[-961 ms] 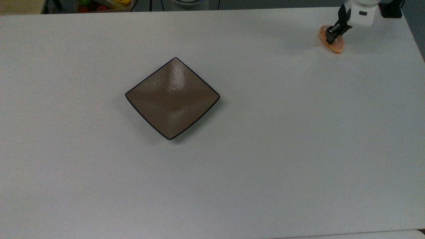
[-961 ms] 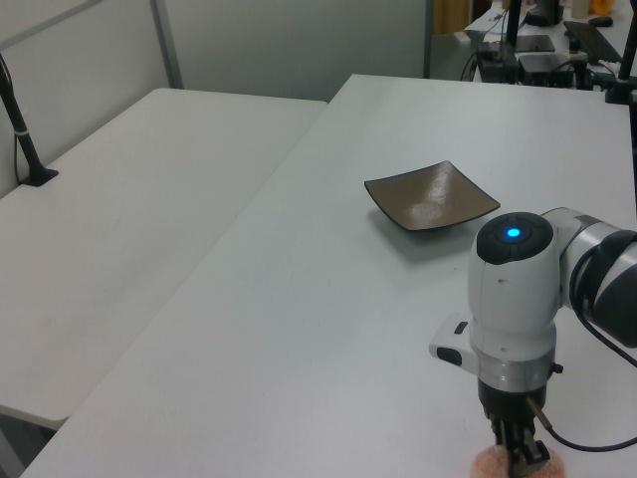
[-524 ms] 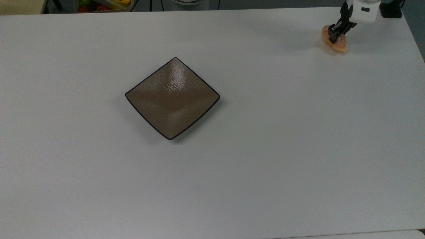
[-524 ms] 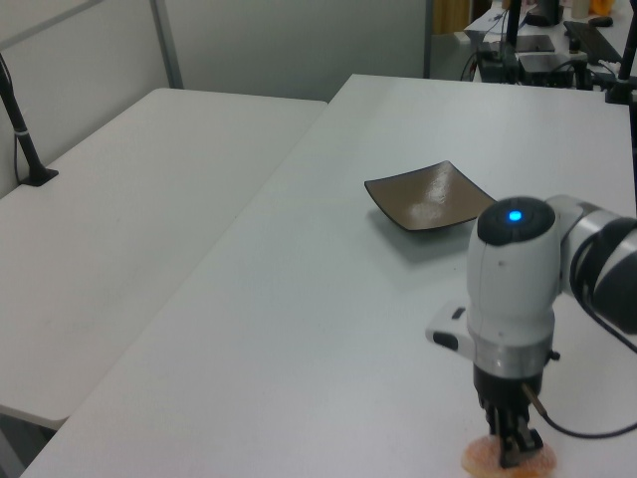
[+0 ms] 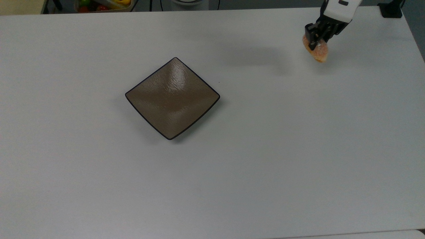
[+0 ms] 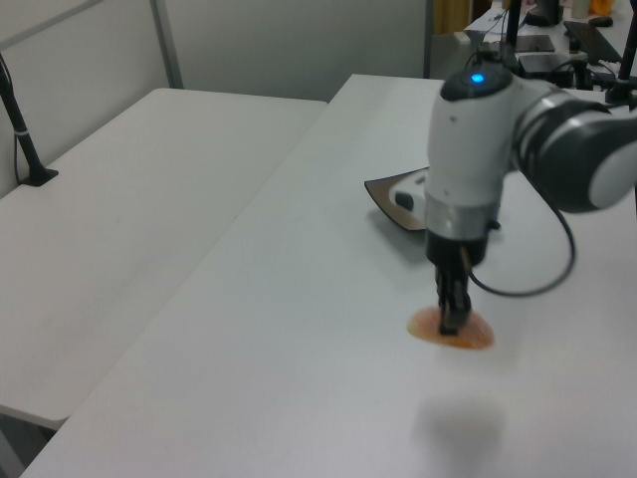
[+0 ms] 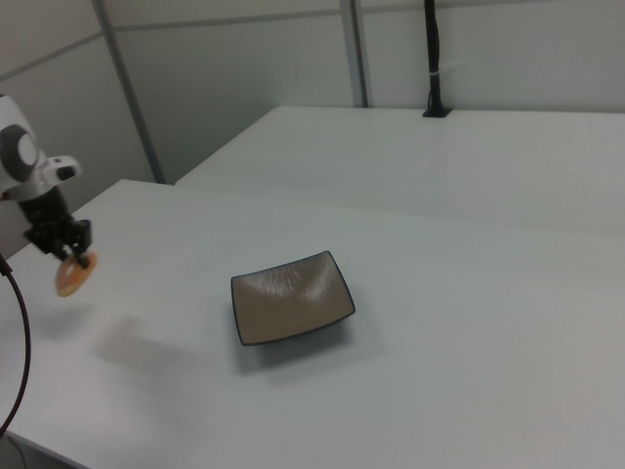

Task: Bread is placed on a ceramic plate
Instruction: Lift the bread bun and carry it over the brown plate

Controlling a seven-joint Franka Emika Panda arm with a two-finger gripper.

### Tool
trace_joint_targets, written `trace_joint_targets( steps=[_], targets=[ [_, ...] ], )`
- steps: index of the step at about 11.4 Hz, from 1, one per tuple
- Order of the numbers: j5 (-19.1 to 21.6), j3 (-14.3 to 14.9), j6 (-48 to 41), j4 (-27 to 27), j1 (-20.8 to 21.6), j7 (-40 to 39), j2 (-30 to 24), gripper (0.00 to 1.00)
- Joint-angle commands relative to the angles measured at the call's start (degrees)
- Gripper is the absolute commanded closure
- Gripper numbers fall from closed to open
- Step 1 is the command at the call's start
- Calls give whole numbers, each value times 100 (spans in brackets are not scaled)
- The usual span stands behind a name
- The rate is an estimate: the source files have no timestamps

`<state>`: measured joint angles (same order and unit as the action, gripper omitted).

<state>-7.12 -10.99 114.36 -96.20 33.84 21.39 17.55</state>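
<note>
My gripper (image 5: pixel 315 37) is shut on the bread (image 5: pixel 319 53), a small grainy orange-tan roll, near the top view's upper right corner. The roll hangs clear of the white table, and its shadow lies on the table apart from it. In the left view the gripper (image 6: pixel 452 321) points straight down with the bread (image 6: pixel 479 337) in it. At the right view's left edge the gripper (image 7: pixel 71 256) carries the bread (image 7: pixel 68 281). The ceramic plate (image 5: pixel 172 99), square, glossy grey-brown with a dark rim, sits bare left of centre in the top view. My arm hides part of the plate (image 6: pixel 386 193) in the left view; the plate (image 7: pixel 291 298) shows whole in the right view.
A bin of coloured fruit (image 5: pixel 103 4) stands beyond the table's far edge at the top view's upper left. A second white table (image 6: pixel 129 199) adjoins this one, with a black post (image 6: pixel 24 134) on it. A black cable (image 6: pixel 557 254) loops off my wrist.
The gripper has risen with the bread, lifting it off the table, and carried it toward the top view's left. In the left view it moved up toward the plate.
</note>
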Motion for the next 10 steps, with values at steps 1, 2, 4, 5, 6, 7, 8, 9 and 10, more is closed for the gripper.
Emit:
trace_joint_targets(
  steps=[1, 2, 4, 5, 6, 7, 8, 9, 10],
  targets=[
    [351, 929, -177, -57, -8, -695, -269, 64],
    [439, 1298, -168, -57, 0, -872, -278, 64],
    [632, 1931, -168, -22, -9, -1381, -287, 64],
    [711, 2204, -168, 48, -17, -1557, -287, 64],
    [747, 2476, -159, 66, -26, -1768, -287, 64],
    [782, 2688, -159, 48, -70, -1970, -278, 64],
    [800, 2873, -124, 48, -122, -2146, -261, 64],
    [800, 3014, -98, 22, -132, -2244, -217, 64],
    [800, 3085, -98, 5, -193, -2349, -191, 64]
  ],
)
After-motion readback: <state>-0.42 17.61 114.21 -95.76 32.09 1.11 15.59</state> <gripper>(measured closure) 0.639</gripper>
